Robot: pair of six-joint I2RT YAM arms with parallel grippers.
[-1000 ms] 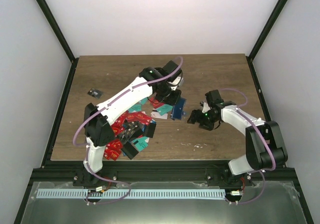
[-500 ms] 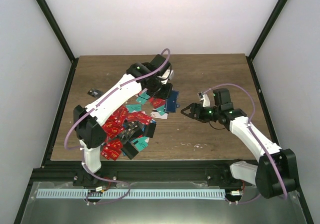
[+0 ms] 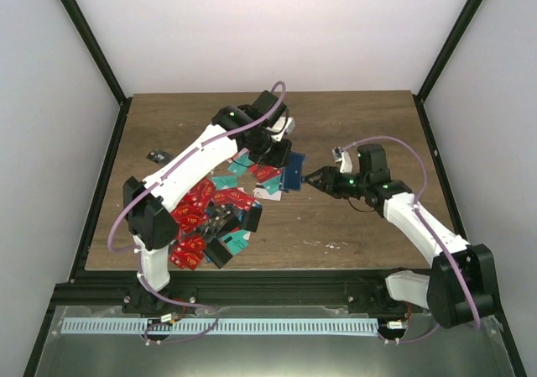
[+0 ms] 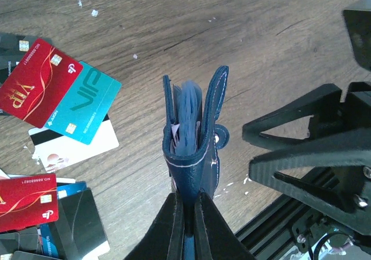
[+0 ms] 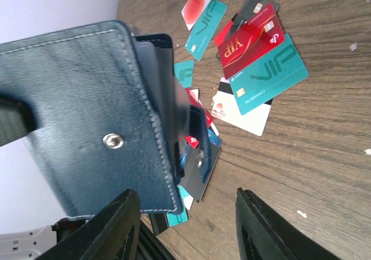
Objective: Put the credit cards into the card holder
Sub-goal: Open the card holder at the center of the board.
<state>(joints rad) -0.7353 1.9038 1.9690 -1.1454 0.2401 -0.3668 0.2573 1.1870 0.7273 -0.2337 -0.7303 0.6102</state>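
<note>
My left gripper is shut on the spine of the dark blue card holder, which it holds on edge above the table with its mouth spread open. In the top view the card holder hangs right of the card pile, below my left gripper. My right gripper is open just right of it. In the right wrist view the card holder fills the left side, its lower corner at the mouth of the right gripper. Credit cards lie scattered: a red one, a teal one.
A small black object lies alone at the far left of the wooden table. Black frame rails border the table on both sides and along the near edge. White crumbs dot the wood near the front.
My right gripper has swung left up to the card holder and its jaws have narrowed. My left arm drew the holder slightly left and now holds still.
</note>
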